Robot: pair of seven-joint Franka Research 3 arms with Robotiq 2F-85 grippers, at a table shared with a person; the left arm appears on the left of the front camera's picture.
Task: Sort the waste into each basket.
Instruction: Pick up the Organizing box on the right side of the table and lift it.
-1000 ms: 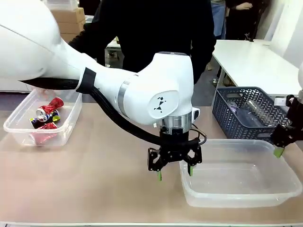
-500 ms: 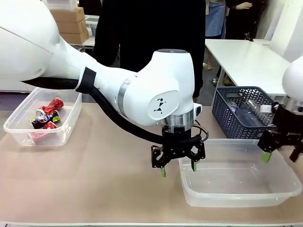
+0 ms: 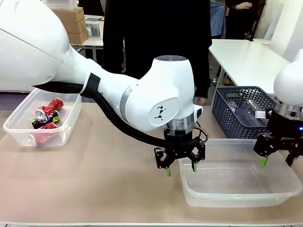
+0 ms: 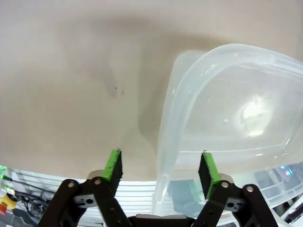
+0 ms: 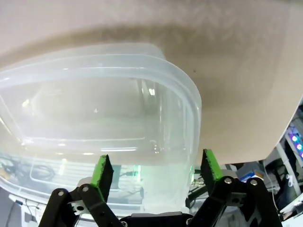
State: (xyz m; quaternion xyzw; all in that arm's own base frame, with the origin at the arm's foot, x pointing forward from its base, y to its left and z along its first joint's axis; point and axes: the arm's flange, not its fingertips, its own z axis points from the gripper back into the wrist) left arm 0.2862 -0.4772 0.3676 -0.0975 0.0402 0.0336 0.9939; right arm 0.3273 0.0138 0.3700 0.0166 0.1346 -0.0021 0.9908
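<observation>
Lab: robot arm (image 3: pixel 142 94), white worktables (image 3: pixel 251 61)

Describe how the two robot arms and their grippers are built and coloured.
Both arms are glossy white with rounded joints. The left arm bears a small black logo and a black sleeved cable. Each ends in a black linkage gripper, left gripper and right gripper, with bright green pads on the jaws.

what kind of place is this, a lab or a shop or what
Most likely a robotics lab or workshop. Two white arms, the left gripper and right gripper, work at a shared table with a person standing opposite; cardboard boxes and another white table sit behind.
</observation>
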